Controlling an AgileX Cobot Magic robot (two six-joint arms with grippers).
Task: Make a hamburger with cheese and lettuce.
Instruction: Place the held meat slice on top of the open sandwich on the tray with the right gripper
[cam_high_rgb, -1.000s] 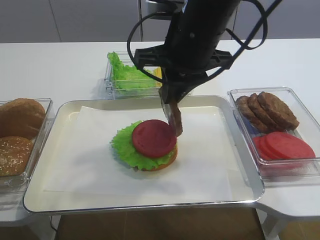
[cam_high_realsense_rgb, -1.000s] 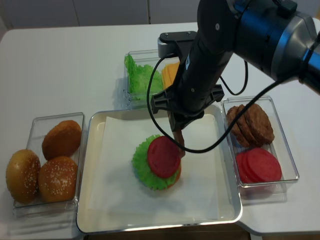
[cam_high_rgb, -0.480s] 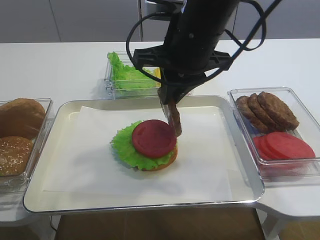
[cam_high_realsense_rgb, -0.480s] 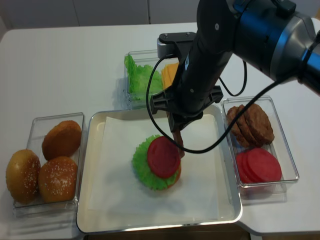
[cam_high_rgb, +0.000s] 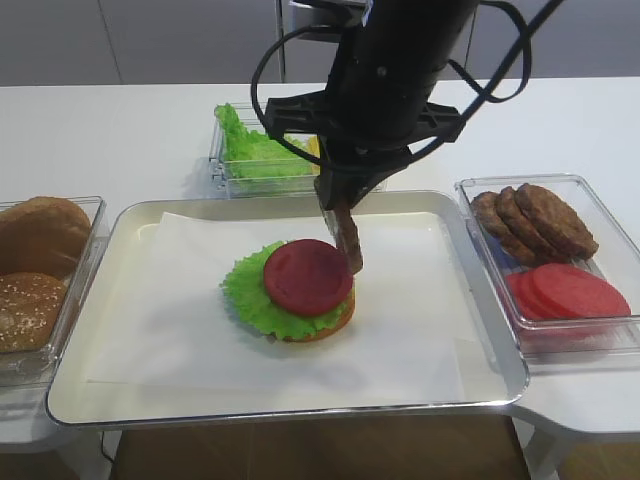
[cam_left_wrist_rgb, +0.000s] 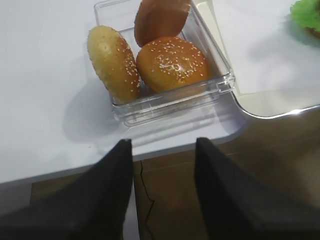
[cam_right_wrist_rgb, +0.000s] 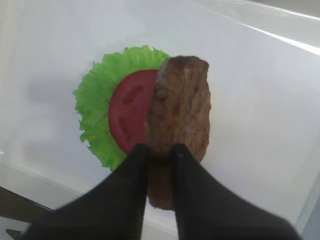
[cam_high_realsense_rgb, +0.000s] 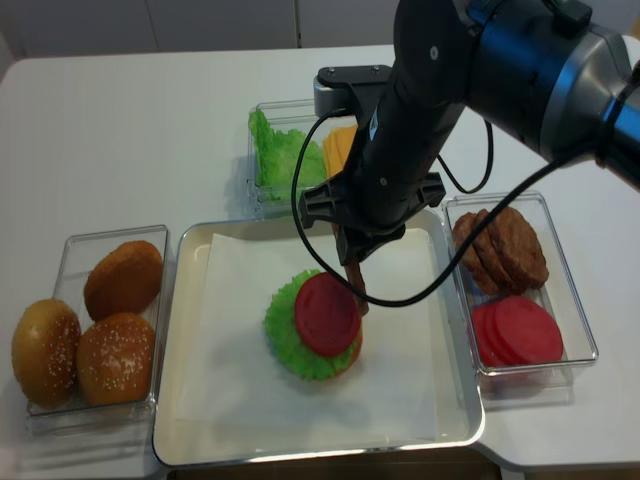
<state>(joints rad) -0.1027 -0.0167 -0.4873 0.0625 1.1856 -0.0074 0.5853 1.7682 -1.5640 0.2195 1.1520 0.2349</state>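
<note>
Right tool (cam_right_wrist_rgb: 160, 150): pinching one edge of a flat brown meat patty (cam_right_wrist_rgb: 179, 105), which hangs on edge beside the stack.
Left tool (cam_left_wrist_rgb: 162, 150): spread, holding nothing, over the white worktop (cam_left_wrist_rgb: 45, 75).
Hamburger (cam_high_rgb: 300, 290): on the paper-lined metal tray (cam_high_rgb: 490, 385); bun base, frilly lettuce, red tomato slice (cam_high_rgb: 308, 277) on top.
Patty handling: looks light and fairly stiff, since it holds its shape; an edge grip suits laying it flat.
Cheese (cam_high_realsense_rgb: 342, 148): pale yellow slices in the clear bin behind; probably thin and floppy, best taken by a free corner.

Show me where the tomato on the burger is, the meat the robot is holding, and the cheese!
Tomato (cam_high_rgb: 308, 277), exterior high view, middle of the red slice on the lettuce.
Meat (cam_right_wrist_rgb: 181, 107), right wrist view, middle of the patty above the right hand's fingers.
Cheese (cam_high_realsense_rgb: 341, 147), realsense high view, orange-yellow slices in the box beside the loose lettuce.
</note>
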